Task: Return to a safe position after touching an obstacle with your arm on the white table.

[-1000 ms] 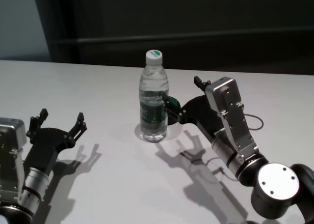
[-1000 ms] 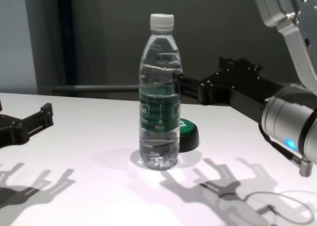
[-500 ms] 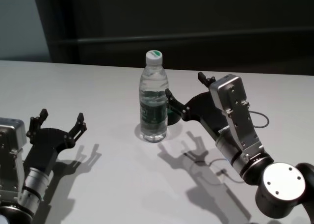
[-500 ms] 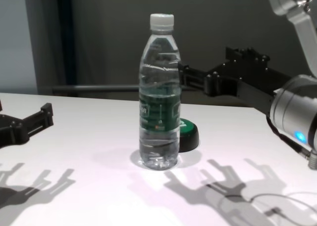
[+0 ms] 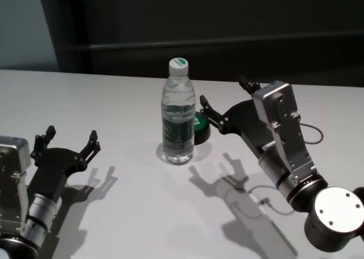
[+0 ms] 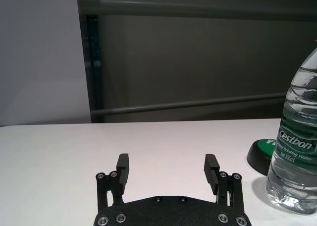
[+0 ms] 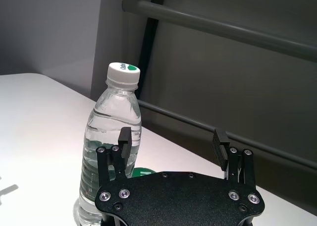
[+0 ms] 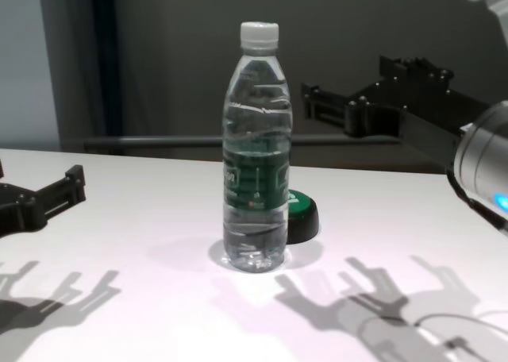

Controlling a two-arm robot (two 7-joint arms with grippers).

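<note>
Backing away cleanly is the step in hand, as I judge it, and doing it well means drawing my right gripper (image 5: 223, 103) straight off from the bottle (image 5: 179, 118) on the side away from it, rising a little as I go, so no finger clips the label or cap and the forearm does not sweep the low black-and-green disc (image 5: 199, 126) that sits just behind and beside the bottle's base. My right gripper hangs in the air beside the bottle, apart from it, at about the height of its upper body, fingers spread wide and gripping nothing; in the right wrist view the two fingertips (image 7: 125, 136) frame a gap with the bottle off to one side rather than between them. My left gripper (image 5: 67, 142) is parked low over the white table (image 5: 114, 213), well apart from the bottle on its other side, likewise spread and empty. The bottle stands upright on the table, long axis vertical, white cap (image 8: 259, 33) pointing straight up, green label band facing the chest camera. It looks tall and narrow-footed, so I judge a sideways nudge could tip it.
</note>
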